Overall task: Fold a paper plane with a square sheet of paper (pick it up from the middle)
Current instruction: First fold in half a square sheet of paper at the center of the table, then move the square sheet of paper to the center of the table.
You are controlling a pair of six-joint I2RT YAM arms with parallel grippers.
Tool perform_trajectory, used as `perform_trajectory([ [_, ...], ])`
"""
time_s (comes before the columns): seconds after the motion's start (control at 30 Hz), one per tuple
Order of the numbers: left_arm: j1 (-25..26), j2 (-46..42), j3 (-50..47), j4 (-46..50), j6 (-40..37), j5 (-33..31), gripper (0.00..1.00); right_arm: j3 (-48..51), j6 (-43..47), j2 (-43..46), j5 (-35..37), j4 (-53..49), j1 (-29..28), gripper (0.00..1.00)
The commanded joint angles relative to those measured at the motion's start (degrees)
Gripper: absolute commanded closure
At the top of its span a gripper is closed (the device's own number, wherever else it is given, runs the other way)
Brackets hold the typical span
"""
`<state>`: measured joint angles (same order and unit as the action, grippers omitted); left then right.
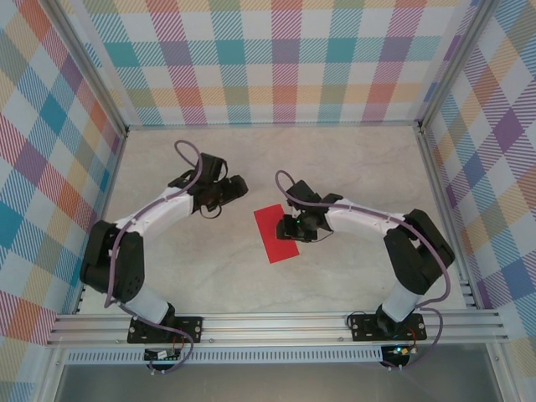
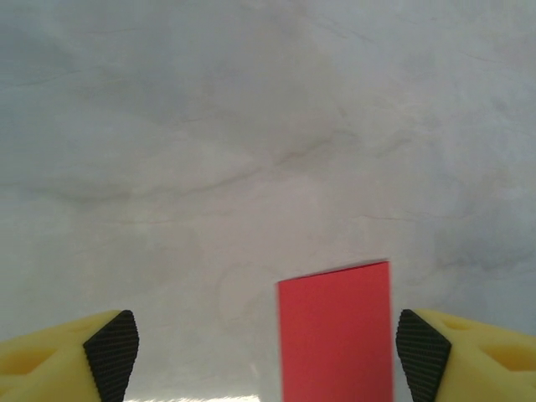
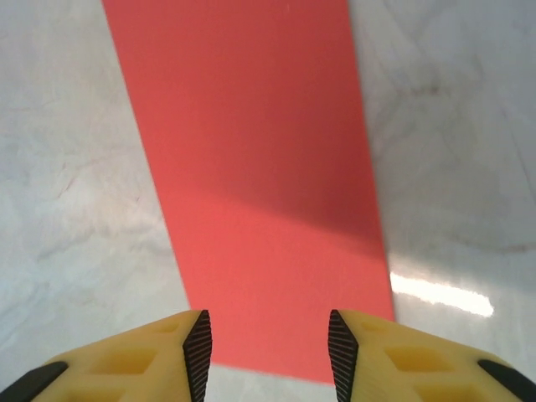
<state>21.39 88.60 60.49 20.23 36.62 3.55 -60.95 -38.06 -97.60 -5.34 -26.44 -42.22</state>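
The red paper (image 1: 277,234) lies flat on the table (image 1: 201,268) as a narrow rectangle, seemingly folded in half once. The left gripper (image 2: 268,356) gapes wide and empty beside it; the right gripper (image 3: 268,343) hovers part-spread over its end, holding nothing. Nose and wing folds remain

Left arm (image 1: 159,208), right arm (image 1: 368,219): white links, black joints; purple cables (image 1: 198,163) loop behind claw; yellow fingers (image 2: 50,356), black pads (image 2: 113,352).
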Motion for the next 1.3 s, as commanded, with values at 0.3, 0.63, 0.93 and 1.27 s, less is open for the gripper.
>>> perform_trajectory([
  [0.3, -3.9, -13.3, -13.5, 2.3, 0.5, -3.0, 0.03, -7.6, -4.0, -11.9, 10.3, -9.1, -8.5, 0.54],
  [0.63, -4.1, -15.5, -17.6, 2.0, 1.6, -0.6, 0.00, -2.1, -17.5, -7.4, 3.0, -5.0, -15.1, 0.55],
  [0.93, -4.0, -18.0, -20.3, 1.2, 1.4, 5.8, 0.00, -14.9, -4.4, -8.2, 16.8, -14.4, -12.5, 0.43],
  [1.27, -3.8, -19.6, -23.8, 0.5, 2.8, 12.4, 0.02, -22.1, 2.1, -17.4, 15.9, -14.6, -9.5, 0.34],
])
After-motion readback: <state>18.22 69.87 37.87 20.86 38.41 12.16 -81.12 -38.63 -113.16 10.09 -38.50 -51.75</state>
